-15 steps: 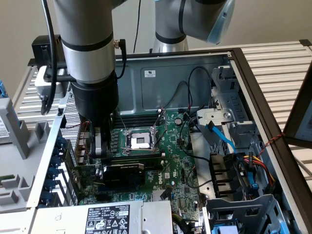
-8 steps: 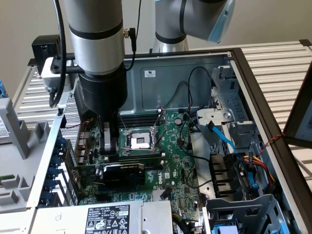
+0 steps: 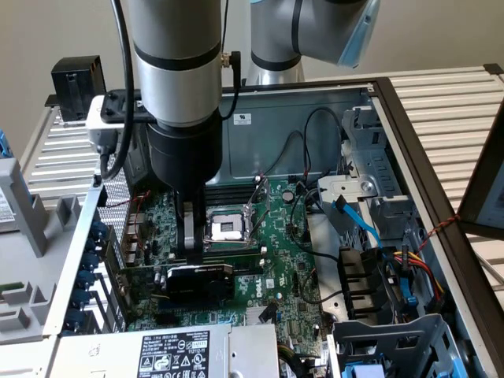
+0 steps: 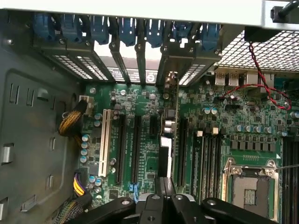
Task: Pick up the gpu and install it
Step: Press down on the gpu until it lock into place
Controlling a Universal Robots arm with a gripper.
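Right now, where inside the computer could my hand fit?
Bare room: the dark case floor beside the motherboard, and the flat panel behind the board. Crowded: around the gpu under the tool, and the cable tangle.

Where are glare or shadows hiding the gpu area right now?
Exterior view: the arm shades the gpu, its black shroud nearly merging with the shadow. Wrist view: the case rim is blown out white; the motherboard is evenly lit.
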